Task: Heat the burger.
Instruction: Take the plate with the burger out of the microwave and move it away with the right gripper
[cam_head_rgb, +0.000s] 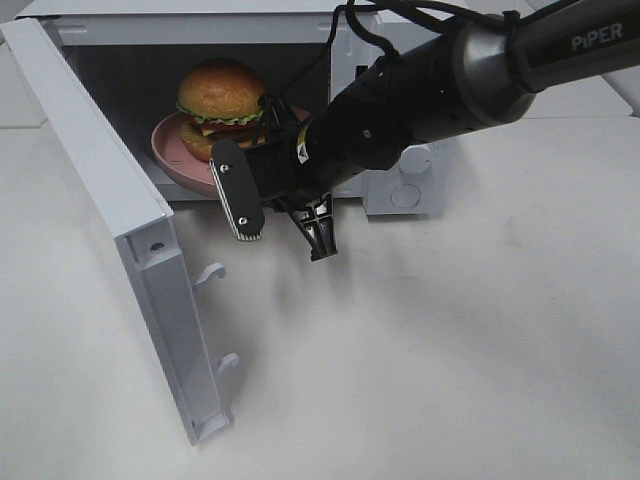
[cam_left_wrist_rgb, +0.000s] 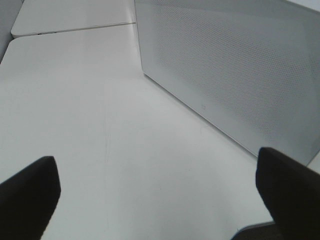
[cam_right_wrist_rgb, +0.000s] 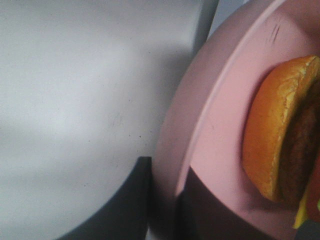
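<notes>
Inside the open microwave (cam_head_rgb: 400, 190), in the middle of its cavity, we see the burger (cam_head_rgb: 220, 98) sitting on a pink plate (cam_head_rgb: 170, 150). The plate rests at the front of the cavity floor, its near rim reaching the opening. The burger stands upright: glossy brown bun on top, green lettuce and darker layers below.

The microwave door (cam_head_rgb: 150, 260) is swung fully open toward the left of the high view, its inner face and two white latch hooks visible. The microwave stands on a white table (cam_head_rgb: 450, 350).

The right arm reaches in from the upper right across the front of the microwave. Its right gripper (cam_right_wrist_rgb: 162, 200) is at the near rim of the plate. In the right wrist view we see the two dark fingers (cam_right_wrist_rgb: 130, 205) one on each side of the pink rim, the rim running between them, so we record the jaws as clamped on the plate edge. The lower bun fills the far side of that view, close to the grip but not touched.

The left gripper (cam_left_wrist_rgb: 160, 195) shows only in its own wrist view: its two dark fingertips (cam_left_wrist_rgb: 30, 192) stand wide apart over bare table, holding nothing, beside a white perforated panel (cam_left_wrist_rgb: 240, 70).
</notes>
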